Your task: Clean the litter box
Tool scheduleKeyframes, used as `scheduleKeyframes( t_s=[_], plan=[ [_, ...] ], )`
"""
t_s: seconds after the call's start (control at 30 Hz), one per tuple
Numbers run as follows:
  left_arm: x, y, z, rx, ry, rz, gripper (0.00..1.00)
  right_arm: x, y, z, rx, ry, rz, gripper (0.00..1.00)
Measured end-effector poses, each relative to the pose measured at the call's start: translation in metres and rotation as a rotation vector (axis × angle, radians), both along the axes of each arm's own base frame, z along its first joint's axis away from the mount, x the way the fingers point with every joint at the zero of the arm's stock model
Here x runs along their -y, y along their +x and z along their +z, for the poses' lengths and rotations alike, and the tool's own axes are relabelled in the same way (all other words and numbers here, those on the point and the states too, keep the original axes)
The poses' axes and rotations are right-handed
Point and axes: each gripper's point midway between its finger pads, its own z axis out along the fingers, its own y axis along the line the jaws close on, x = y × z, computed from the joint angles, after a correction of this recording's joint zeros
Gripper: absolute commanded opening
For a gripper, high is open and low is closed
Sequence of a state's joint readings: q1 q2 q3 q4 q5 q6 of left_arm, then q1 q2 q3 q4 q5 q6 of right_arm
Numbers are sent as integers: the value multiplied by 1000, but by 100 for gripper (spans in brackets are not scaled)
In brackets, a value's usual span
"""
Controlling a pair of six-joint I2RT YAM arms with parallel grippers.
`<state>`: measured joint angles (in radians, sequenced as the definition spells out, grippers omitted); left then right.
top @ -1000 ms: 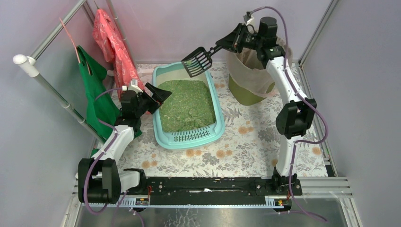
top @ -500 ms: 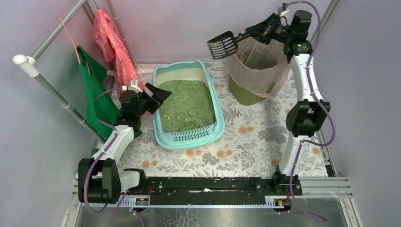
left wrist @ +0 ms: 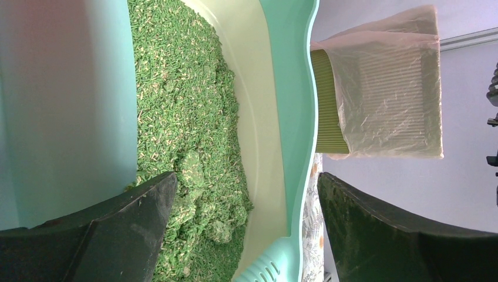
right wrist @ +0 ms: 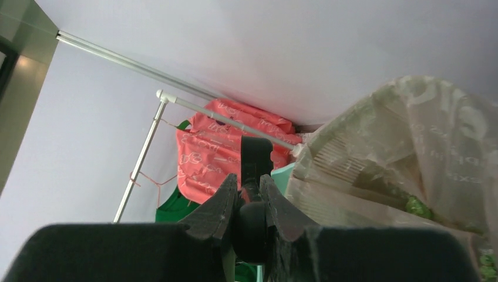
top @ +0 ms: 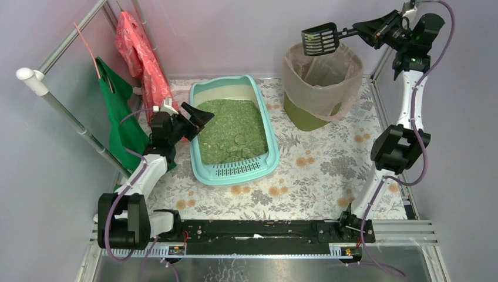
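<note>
Right wrist | red bag (right wrist: 205,158) lettering unreadable | right pincer (right wrist: 248,189) clamps scoop (right wrist: 256,154)

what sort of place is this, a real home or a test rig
Likely a lab test cell dressed as a pet corner: bare lilac walls and aluminium frame rails box in a floral-covered table holding a pale turquoise rectangular plastic litter box and a round olive bag-lined bin.

Left arm folded low, forearm angled forward; left gripper (top: 198,117) held level, jaws spread wide apart. Right arm extended near full height, wrist turned left; right gripper (top: 376,28) clamped tight on the scoop (top: 320,40) handle.
</note>
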<state>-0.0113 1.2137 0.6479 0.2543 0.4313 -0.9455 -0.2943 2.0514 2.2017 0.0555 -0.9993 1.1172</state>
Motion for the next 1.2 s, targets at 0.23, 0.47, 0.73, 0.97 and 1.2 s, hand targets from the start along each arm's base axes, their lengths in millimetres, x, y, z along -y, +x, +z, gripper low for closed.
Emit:
scheduleKeyframes(
  t_s=[0.23, 0.47, 0.73, 0.97, 1.2],
  plan=[
    [0, 0, 0, -1, 0, 0, 98, 18, 1, -7, 2, -85, -55, 0],
    [1, 1, -1, -3, -1, -4, 98, 26, -5, 16, 132, -278, -131, 0],
    [1, 1, -1, -3, -4, -7, 98, 43, 2, -15, 119, -461, -210, 0],
    [3, 3, 0, 5, -12, -14, 98, 18, -3, -48, 178, -704, -190, 0],
    [3, 3, 0, 8, -13, -15, 98, -41, -24, -33, 365, -887, -138, 0]
  ],
)
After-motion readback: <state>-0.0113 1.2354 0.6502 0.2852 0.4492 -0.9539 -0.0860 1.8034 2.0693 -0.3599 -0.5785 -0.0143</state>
